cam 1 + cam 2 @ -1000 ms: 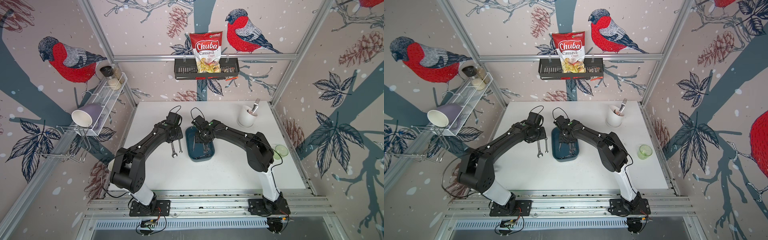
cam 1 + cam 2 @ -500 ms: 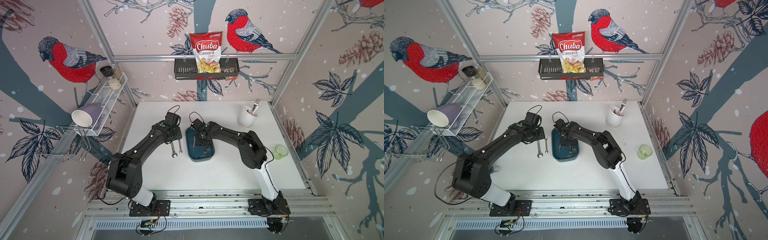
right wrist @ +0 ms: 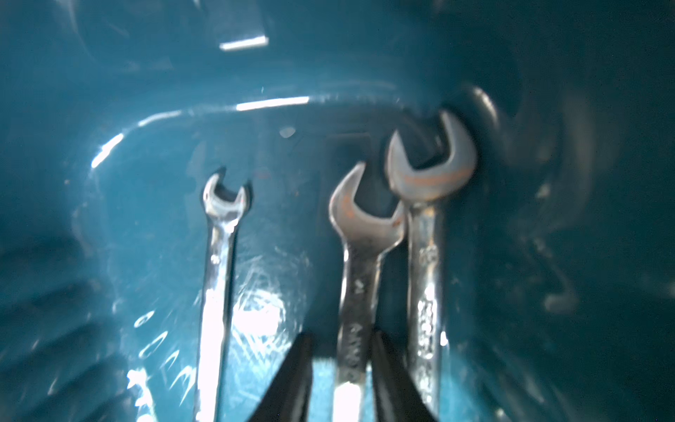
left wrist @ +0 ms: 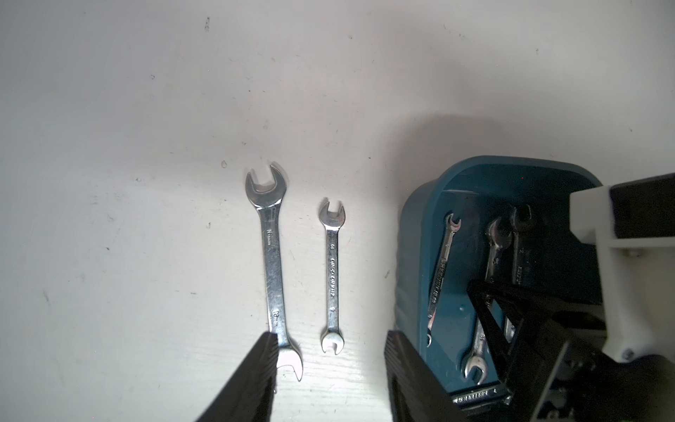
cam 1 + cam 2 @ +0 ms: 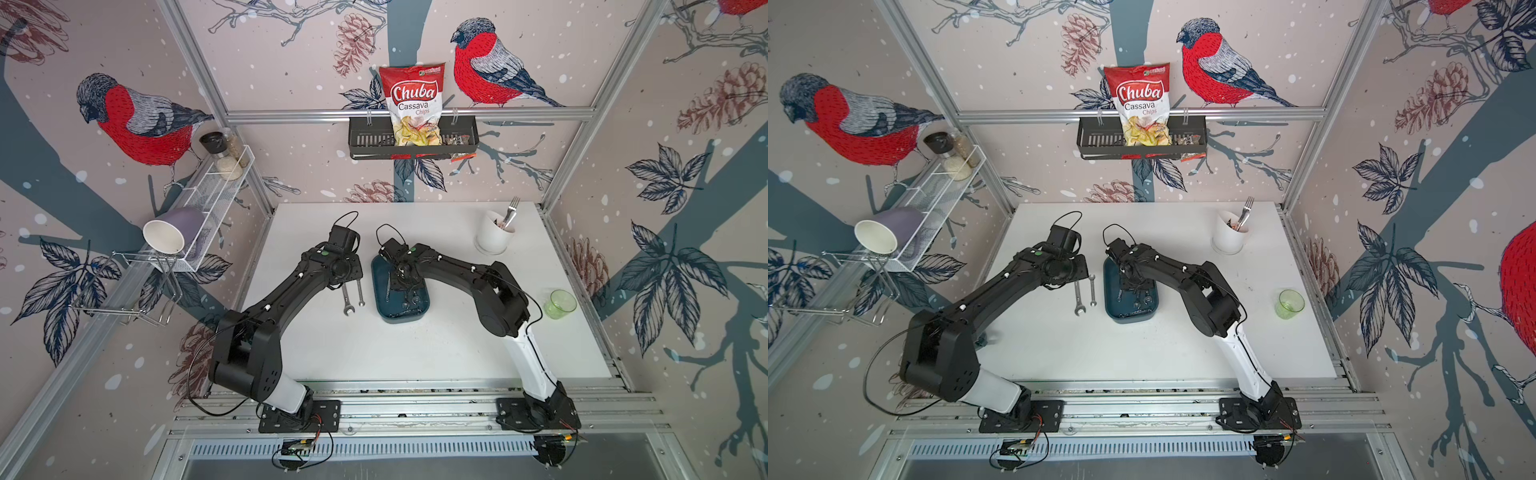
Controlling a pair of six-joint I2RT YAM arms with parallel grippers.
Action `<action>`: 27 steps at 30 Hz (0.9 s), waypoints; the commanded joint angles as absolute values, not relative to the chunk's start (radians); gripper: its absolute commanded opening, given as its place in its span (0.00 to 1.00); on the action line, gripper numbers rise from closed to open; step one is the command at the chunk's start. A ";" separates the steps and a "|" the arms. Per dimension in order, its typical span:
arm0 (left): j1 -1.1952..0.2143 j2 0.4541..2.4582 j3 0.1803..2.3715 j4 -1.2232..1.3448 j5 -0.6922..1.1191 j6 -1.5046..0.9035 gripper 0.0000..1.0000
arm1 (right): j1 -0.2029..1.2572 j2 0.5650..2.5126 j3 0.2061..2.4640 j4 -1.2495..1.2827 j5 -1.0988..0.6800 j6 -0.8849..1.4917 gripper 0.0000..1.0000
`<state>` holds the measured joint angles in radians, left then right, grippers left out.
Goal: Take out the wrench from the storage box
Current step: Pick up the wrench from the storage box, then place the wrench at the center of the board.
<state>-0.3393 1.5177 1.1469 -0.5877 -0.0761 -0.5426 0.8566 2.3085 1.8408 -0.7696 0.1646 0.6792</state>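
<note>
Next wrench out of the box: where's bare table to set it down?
Best: the bare table in front of the box, up to the arm bases. Also the back strip between box and white cup. Crowded: left of the box, two wrenches lie partly under the left arm; the right arm overhangs the gap toward the green glass.

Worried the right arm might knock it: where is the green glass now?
In both top views the green glass stands on the white table near its right edge, beside the right arm at its elbow.
</note>
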 commanded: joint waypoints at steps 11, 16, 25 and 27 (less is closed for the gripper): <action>-0.336 1.499 1.154 -0.604 -0.061 -0.524 0.52 | 0.865 2.345 1.850 -0.829 0.176 0.637 0.12; -0.334 1.491 1.158 -0.610 -0.061 -0.524 0.52 | 0.874 2.307 1.899 -0.831 0.176 0.609 0.10; -0.330 1.470 1.167 -0.627 -0.059 -0.521 0.52 | 0.871 2.233 1.989 -0.864 0.191 0.573 0.09; -0.330 1.469 1.170 -0.630 -0.058 -0.522 0.52 | 0.867 2.216 1.995 -0.866 0.195 0.569 0.09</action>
